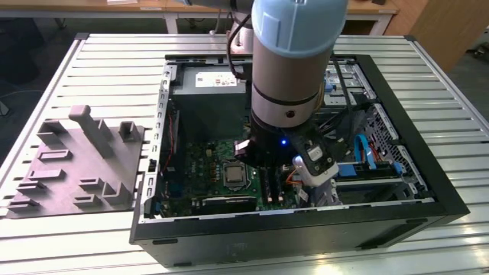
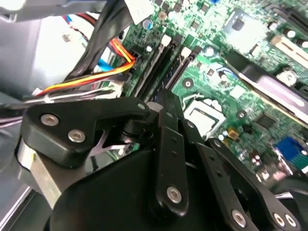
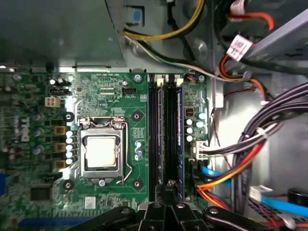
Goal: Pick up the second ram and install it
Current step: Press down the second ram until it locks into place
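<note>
The black linkage-fingered tool (image 3: 168,211) hangs low over the green motherboard (image 3: 106,91), its fingers drawn together above the long black memory slots (image 3: 166,134). They clamp nothing. A dark blue-green memory stick (image 3: 179,139) stands in the slot nearest the cables — seemingly seated. Pressing evenly along its edge would serve best.

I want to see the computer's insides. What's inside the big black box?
Inside the case lies a green motherboard with a silver processor, black memory slots and coloured cables. The arm and gripper cover part of it, so what lies beneath them is hidden.
</note>
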Action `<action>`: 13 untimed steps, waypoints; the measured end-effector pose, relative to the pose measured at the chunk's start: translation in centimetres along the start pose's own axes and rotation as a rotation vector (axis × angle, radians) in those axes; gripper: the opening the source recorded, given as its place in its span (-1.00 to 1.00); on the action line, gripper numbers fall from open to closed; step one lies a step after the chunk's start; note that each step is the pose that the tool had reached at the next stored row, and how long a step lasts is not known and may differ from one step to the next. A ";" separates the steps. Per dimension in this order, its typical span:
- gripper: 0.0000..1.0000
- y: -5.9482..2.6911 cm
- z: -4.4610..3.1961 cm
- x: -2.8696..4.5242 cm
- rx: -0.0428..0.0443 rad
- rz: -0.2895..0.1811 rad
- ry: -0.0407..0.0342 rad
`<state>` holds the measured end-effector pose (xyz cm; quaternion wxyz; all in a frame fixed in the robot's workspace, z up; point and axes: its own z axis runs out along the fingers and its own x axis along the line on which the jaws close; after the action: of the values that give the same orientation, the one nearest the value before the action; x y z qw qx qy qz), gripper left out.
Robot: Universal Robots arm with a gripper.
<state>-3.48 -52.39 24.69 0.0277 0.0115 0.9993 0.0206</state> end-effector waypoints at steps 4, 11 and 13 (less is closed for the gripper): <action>-0.80 0.04 -0.86 -0.05 -0.0001 0.000 0.0000; -0.80 0.21 -0.76 -0.05 -0.0088 0.000 0.0003; -0.80 0.42 -0.70 -0.03 -0.0095 0.000 0.0002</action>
<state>-3.48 -52.01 25.41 0.0276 0.0116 0.9992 0.0253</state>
